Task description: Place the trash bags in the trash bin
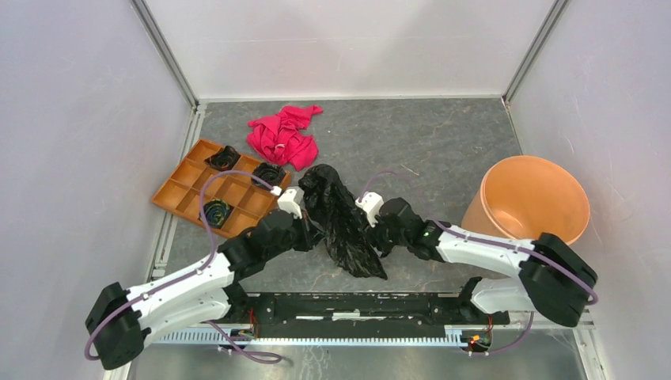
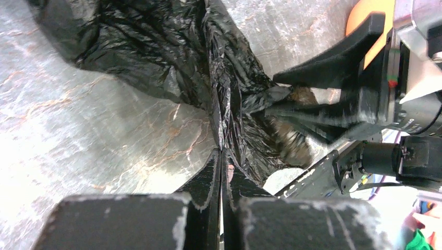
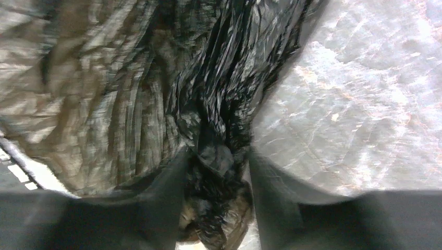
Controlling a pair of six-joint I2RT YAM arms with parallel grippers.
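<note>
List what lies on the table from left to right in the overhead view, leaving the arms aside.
orange compartment tray → pink-red cloth → black trash bag → trash bin

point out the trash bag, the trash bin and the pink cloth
trash bag (image 1: 342, 222), top view, middle of its film
trash bin (image 1: 530, 198), top view, inner wall
pink cloth (image 1: 281, 138), top view, centre of the heap

Shiny black trash bag, terracotta-orange trash bin, pink-red cloth, grey marbled table
</note>
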